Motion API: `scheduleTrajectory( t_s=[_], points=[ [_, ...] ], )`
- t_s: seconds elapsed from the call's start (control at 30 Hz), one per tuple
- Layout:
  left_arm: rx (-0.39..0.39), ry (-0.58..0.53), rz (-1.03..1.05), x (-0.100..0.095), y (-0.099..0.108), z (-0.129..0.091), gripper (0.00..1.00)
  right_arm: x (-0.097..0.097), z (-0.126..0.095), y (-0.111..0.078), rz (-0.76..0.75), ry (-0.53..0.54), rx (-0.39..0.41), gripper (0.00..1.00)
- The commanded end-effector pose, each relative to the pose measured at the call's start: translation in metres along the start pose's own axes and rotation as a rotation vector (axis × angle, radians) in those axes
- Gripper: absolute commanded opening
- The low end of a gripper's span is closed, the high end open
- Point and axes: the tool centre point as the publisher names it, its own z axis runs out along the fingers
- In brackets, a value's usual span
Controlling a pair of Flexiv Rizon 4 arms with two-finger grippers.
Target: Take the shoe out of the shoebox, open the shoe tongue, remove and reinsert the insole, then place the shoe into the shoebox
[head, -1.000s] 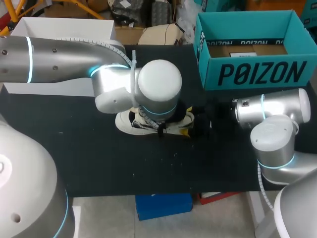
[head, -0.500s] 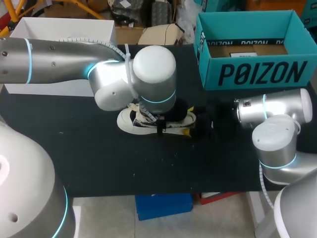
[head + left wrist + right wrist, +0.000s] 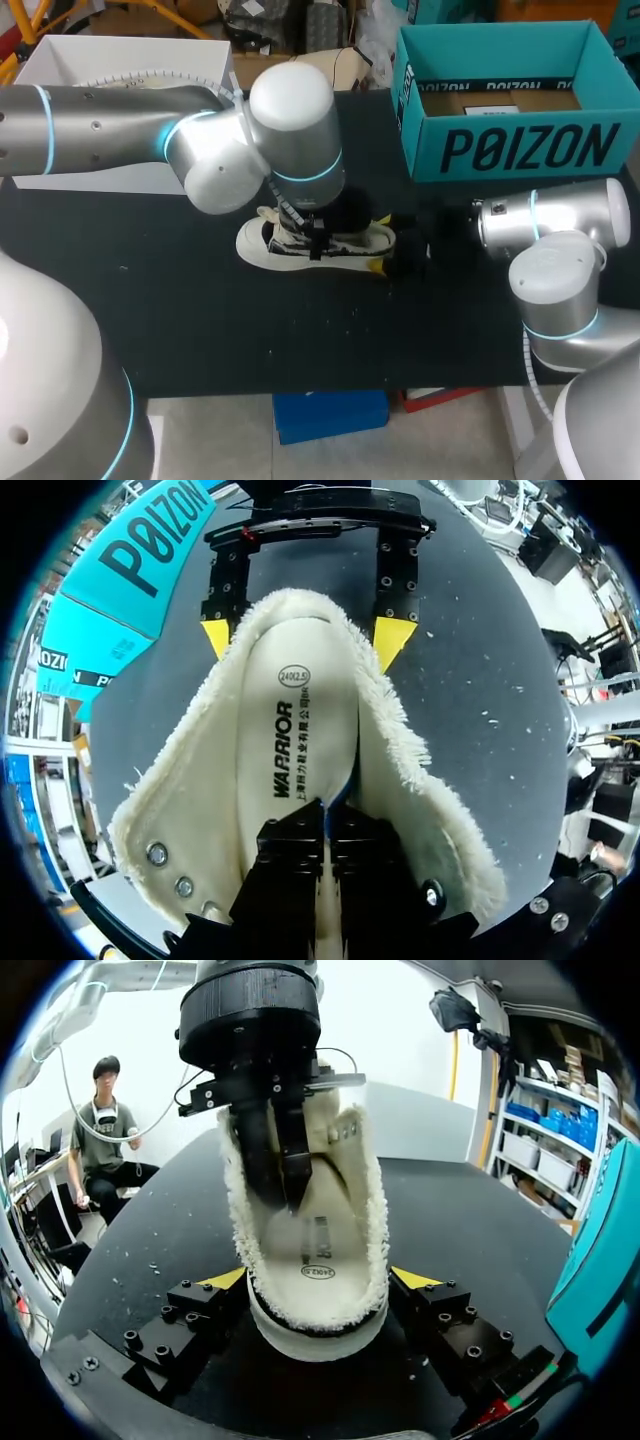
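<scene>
Shoe [image 3: 315, 243]: a white low-top with a fleece lining [image 3: 420, 780], lying out of the shoebox near the middle of the black tabletop [image 3: 200, 320], its mouth spread wide.

Shoebox [image 3: 520, 150]: teal, open, standing at the far right of the tabletop, well apart from the shoe.

Left pincer [image 3: 325, 815]: lowered into the shoe's mouth from above. Its two black fingers are pressed together over the insole [image 3: 300, 730]. The insole rises in a crease at the tips and shows a blue edge there, so the fingers appear to pinch it, though the tips themselves are hidden.

Right pincer [image 3: 318, 1278]: low on the tabletop at the heel end. Its yellow-tipped fingers stand wide apart, one against each side of the heel, clamping the shoe between them.
</scene>
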Motion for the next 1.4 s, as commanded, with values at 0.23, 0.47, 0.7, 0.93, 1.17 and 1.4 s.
scheduleTrajectory(
  t_s=[0.23,0.47,0.7,0.93,1.17,1.4],
  points=[
    [0.023,-0.019,-0.003,-0.007,-0.001,-0.021,0.0,0.001,0.004,0.0,0.0,0.0,0.002,0.0],
    [0.051,-0.029,0.003,-0.009,-0.001,-0.034,0.0,0.001,0.004,0.0,0.0,0.0,0.002,0.0],
    [0.07,-0.046,0.011,-0.01,-0.002,-0.043,0.0,0.001,0.004,0.0,0.0,0.0,0.002,0.0],
    [0.1,-0.057,0.013,-0.01,-0.003,-0.05,0.0,0.001,0.004,0.0,0.0,0.0,0.002,0.0],
    [0.15,-0.064,0.022,-0.012,-0.006,-0.042,0.0,0.001,0.004,0.0,0.0,0.0,0.002,0.0],
    [0.276,-0.038,0.147,-0.007,-0.015,-0.03,0.48,0.001,0.004,0.0,0.0,0.0,0.002,0.0]
  ],
)
